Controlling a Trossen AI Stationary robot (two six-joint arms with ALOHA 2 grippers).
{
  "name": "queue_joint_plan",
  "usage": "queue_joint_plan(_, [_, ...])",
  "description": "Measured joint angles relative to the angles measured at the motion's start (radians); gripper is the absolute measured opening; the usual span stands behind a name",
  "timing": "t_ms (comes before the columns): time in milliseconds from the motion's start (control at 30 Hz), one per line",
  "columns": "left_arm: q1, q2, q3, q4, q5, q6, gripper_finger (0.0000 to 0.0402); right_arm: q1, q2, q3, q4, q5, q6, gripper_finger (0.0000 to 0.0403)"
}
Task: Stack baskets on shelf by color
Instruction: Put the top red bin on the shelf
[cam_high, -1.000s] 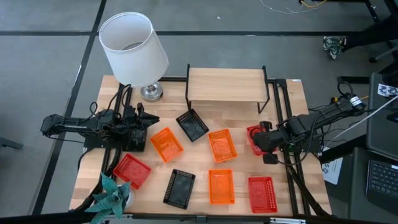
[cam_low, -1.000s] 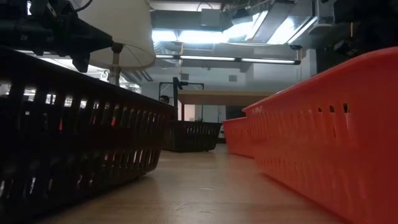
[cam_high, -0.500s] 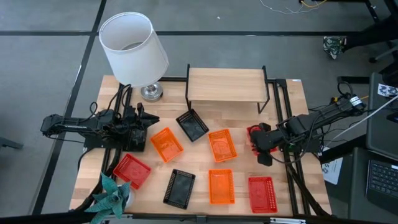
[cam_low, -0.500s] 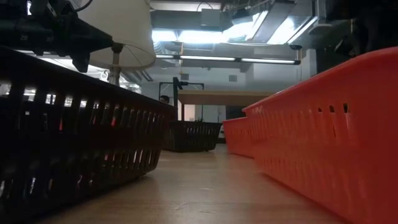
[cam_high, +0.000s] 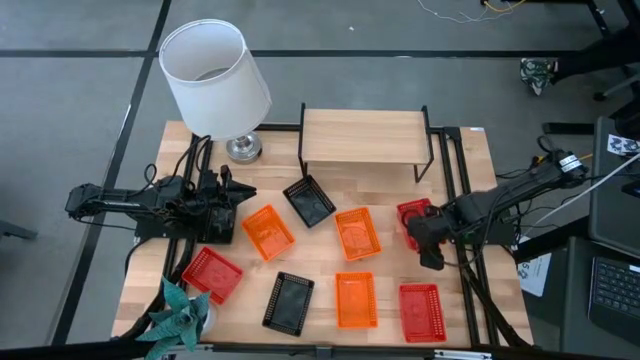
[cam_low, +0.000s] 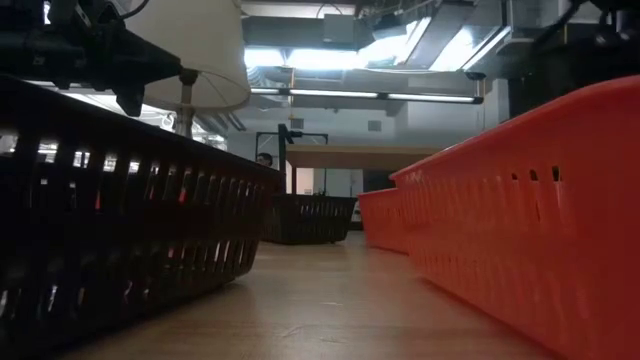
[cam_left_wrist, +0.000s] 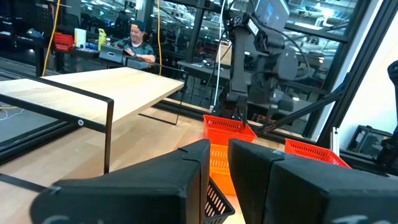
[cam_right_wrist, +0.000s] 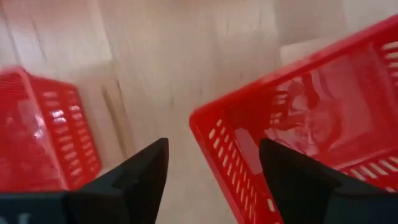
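Several baskets lie flat on the table: orange ones, black ones, and red ones. The shelf stands bare at the far edge. My right gripper is open and points steeply down over the far-right red basket. One finger stands inside its wall near a corner, the other outside. My left gripper waits at the table's left, narrowly open, with nothing between its fingers.
A white lamp stands at the far left corner and a teal plant at the near left. The second red basket lies close beside the right gripper. People sit in the room beyond the table.
My right gripper has sunk toward the far-right red basket and rolled a little about its own axis. The baskets have stayed where they were.
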Motion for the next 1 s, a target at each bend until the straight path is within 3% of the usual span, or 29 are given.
queue_joint_plan(600, [0.000,0.000,0.000,-0.002,0.000,0.000,0.0050,0.000,-0.001,-0.183,0.110,0.020,0.062,0.0241])
queue_joint_plan(767, [0.000,0.000,0.000,-0.002,0.000,0.000,0.0050,0.000,-0.001,-0.186,0.121,0.008,0.181,0.0166])
queue_joint_plan(933, [0.000,0.000,0.000,-0.002,0.000,0.000,0.0050,0.000,-0.001,-0.185,0.139,0.006,0.232,0.0031])
queue_joint_plan(1000, [0.000,0.000,0.000,-0.002,0.000,0.000,0.0050,-0.001,-0.001,-0.184,0.148,0.012,0.221,0.0015])
